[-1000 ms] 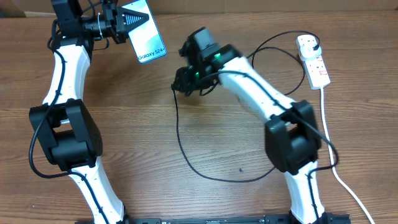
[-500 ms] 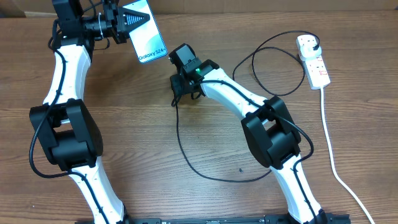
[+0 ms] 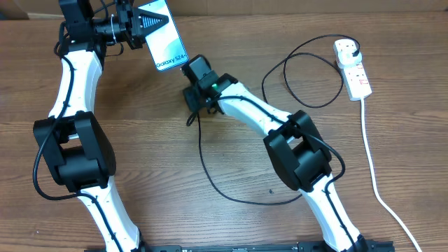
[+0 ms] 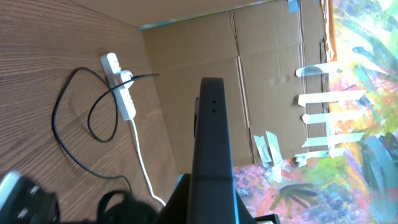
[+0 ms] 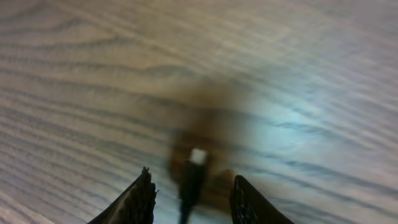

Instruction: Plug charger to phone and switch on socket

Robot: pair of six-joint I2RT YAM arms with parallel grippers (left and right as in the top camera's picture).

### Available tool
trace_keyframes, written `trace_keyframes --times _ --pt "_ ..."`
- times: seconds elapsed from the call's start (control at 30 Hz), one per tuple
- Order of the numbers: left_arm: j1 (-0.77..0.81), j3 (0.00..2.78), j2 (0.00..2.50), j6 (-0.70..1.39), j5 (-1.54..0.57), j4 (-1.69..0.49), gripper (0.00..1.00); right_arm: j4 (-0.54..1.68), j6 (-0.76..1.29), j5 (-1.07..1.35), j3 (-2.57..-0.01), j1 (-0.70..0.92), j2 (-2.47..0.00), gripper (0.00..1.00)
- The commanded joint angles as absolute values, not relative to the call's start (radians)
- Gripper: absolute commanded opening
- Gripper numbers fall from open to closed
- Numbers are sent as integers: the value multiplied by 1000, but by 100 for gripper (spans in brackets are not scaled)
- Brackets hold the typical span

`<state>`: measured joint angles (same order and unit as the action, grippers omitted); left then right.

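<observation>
Overhead, left jaws clamp light-blue phone (image 3: 162,38), right jaws close around thin black charger (image 3: 200,147).

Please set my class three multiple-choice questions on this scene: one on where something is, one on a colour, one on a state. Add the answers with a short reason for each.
1. Where is the power strip?
A. At the far corner on the right arm's side
B. Between the two arm bases
C. Beside the left arm's base

2. What colour is the cable at the right gripper?
A. White
B. Black
C. Red

3. What state is the phone in?
A. Lying flat
B. Cable plugged in
C. Held up by the left gripper, with the cable tip apart from it

Answers:
1 A: it lies at the top right of the overhead view.
2 B: it shows as a thin black loop.
3 C: there is a gap between the tip and the phone.
</observation>
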<state>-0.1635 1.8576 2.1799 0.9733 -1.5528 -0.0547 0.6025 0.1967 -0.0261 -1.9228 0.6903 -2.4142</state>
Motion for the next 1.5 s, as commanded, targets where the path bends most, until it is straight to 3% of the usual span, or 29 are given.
trace_keyframes --times 0.0,0.13,0.37,0.63,0.9,1.07,1.2,1.3,1.37,1.47 --pt "-158 1872 2178 987 -1580 -48 4 619 191 -36 -1946 708 -2447 36" --pt "-158 1872 2178 987 -1580 -48 4 654 211 -36 -1945 707 -2449 31" --pt "-158 1872 2178 988 -1580 -48 4 752 292 -36 -1943 700 -2463 4" --pt "-157 1872 2178 987 -1580 -48 4 1043 370 -33 -2027 635 -2463 4" --pt "-157 1872 2178 988 -1580 -51 4 1044 398 -212 -2016 642 -2465 4" --pt "-157 1872 2178 988 -1580 -52 4 1010 398 13 -2015 656 -2506 4" --pt "-157 1872 2178 988 -1580 -52 4 1020 398 100 -2015 632 -2539 21" --pt "-157 1872 2178 988 -1580 -52 4 1028 422 138 -2015 601 -2539 25" --pt "-157 1872 2178 987 -1580 -52 4 1028 424 165 -2015 587 -2543 25" --pt "-157 1872 2178 987 -1580 -52 4 1030 422 170 -2015 586 -2546 11"
